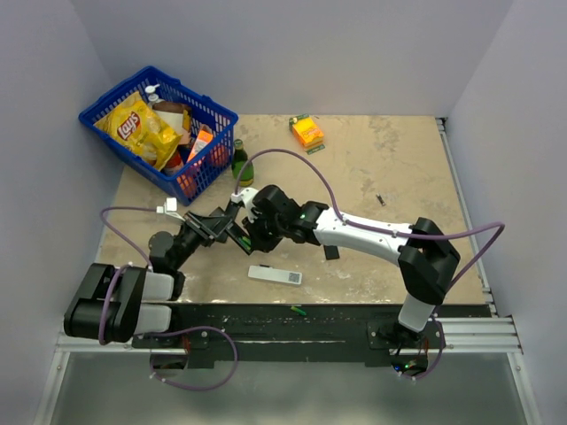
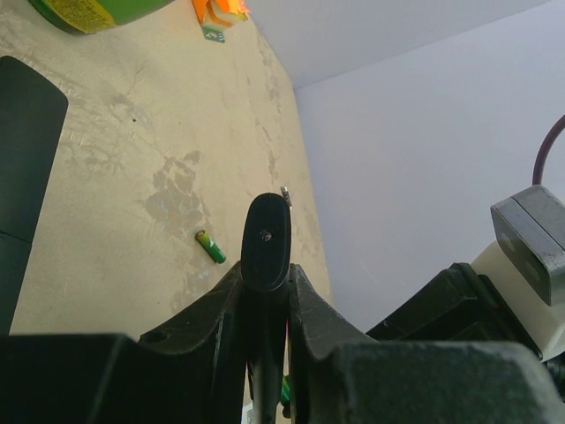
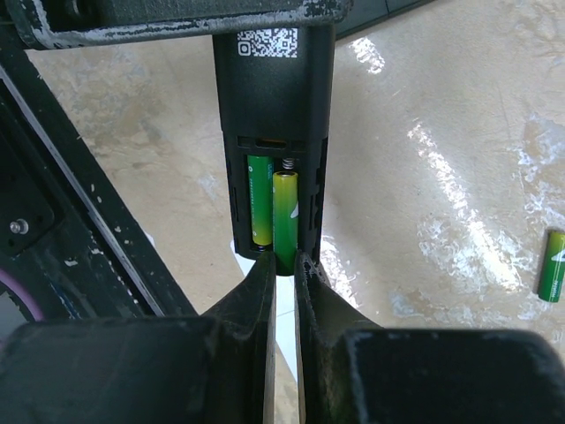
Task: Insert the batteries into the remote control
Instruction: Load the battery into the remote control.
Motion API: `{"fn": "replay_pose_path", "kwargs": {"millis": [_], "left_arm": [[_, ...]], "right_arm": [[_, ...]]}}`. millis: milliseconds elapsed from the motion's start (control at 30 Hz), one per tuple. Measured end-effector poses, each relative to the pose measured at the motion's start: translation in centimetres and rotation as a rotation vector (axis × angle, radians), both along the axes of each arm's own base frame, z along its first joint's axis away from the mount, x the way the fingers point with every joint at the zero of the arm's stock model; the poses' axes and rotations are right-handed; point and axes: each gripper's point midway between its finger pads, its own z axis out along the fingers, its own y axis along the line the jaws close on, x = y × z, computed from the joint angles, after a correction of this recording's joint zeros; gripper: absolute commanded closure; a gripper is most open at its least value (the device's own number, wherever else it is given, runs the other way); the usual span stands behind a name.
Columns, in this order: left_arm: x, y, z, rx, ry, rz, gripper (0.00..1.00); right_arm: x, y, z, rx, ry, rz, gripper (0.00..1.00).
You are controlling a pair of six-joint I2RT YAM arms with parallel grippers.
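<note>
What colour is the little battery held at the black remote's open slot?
Green, yellowish where light hits the battery; clearest in the right wrist view.

Bright, even overhead light, soft shadows. White glare streaks on desk [image 3: 441,150], right wrist view. Wrist-view foregrounds slightly soft.

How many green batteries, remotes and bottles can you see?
Green batteries, right wrist view: 3, two at the black remote's open slot, one loose on the table
Remotes: 2, black and white remote
Green bottle: 1
Total: 6
</note>
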Motion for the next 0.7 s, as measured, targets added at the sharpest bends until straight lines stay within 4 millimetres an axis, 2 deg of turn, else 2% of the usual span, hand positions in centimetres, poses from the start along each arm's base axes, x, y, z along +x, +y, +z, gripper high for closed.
{"fn": "replay_pose_path", "kwargs": {"millis": [700], "left_arm": [[0.4, 0.5, 1.8, -0.017, -0.058, 0.046, 1.0]], "right_arm": [[0.7, -0.4, 2.0, -0.059, 0.001, -0.063, 1.0]]}}
